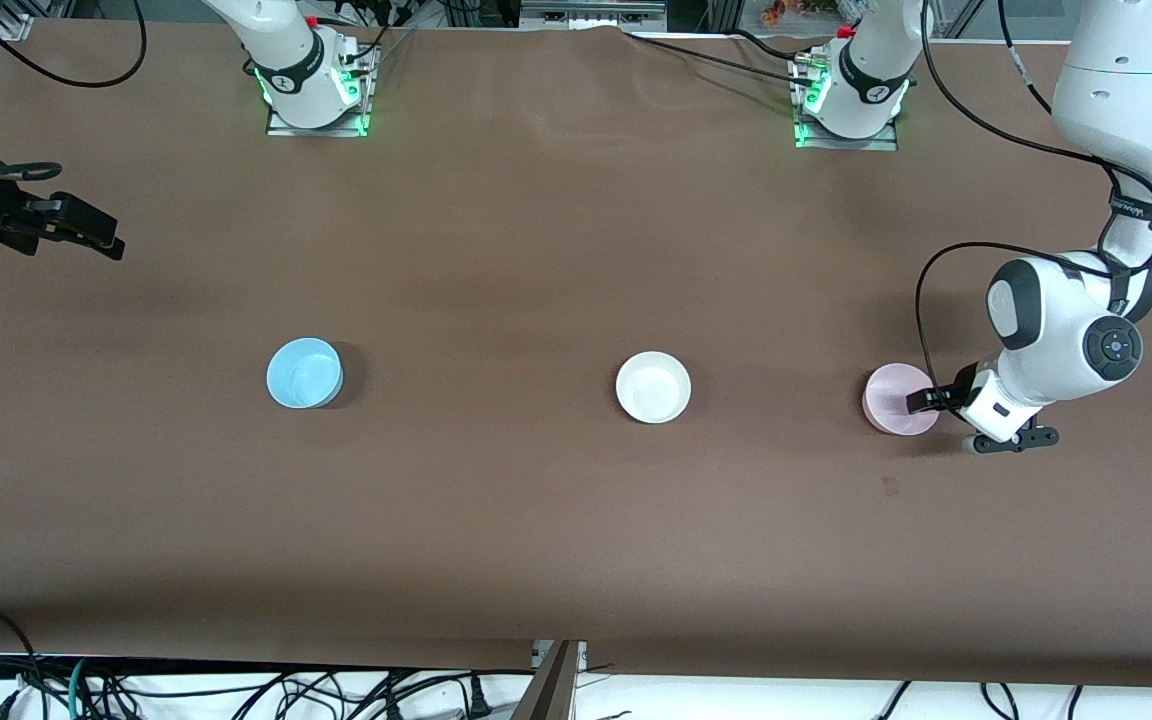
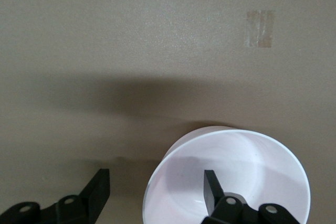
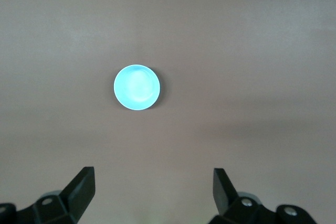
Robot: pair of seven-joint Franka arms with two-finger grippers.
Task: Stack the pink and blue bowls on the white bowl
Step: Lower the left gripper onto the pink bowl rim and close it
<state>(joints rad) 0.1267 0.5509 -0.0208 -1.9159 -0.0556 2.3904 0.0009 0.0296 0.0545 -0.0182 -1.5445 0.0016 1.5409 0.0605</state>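
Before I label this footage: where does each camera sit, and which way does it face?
Front view: high across the table, facing the robots; shows blue bowl, white bowl, pink bowl, both arms.
Left wrist view: on the left arm, looking down at the pink bowl; left tool straddles its rim.
Right wrist view: on the right arm, high over the blue bowl; right tool open.
Each wrist view shares its bowl with the front view.

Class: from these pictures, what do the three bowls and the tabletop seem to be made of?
Pink bowl, blue bowl and white bowl: probably plastic, with thin walls, even colour and a soft sheen. Table: seemingly a matte brown sheet covering, faintly creased.
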